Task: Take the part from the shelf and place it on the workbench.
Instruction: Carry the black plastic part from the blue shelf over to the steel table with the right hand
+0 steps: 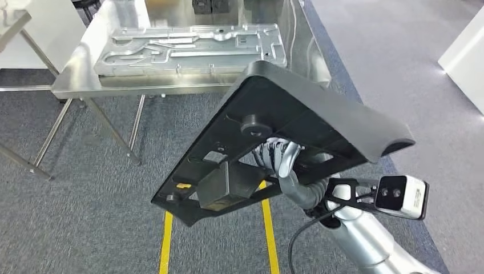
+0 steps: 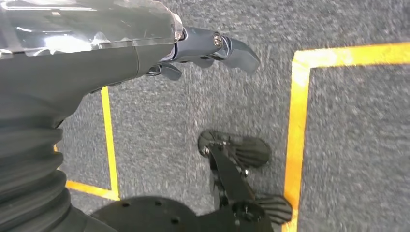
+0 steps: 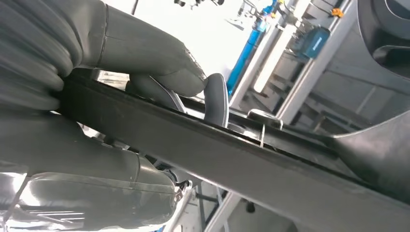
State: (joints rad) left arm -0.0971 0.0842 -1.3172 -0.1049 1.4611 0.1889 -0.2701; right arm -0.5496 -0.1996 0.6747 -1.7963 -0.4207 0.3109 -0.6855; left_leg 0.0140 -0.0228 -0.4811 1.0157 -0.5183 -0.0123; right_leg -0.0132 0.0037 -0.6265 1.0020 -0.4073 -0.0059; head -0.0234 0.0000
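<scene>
The part is a large black moulded panel with a raised boss and cut-outs, tilted steeply in front of me in the head view. My right hand grips it from underneath, near its middle. In the right wrist view the right hand clamps the part's edge between thumb and fingers. The steel workbench stands ahead, beyond the part. My left hand hangs over the carpet, fingers apart and holding nothing.
A flat cast metal plate covers most of the workbench top. Another steel table stands at the far left. Yellow tape lines run along the grey carpet below the part. A white block sits at the right.
</scene>
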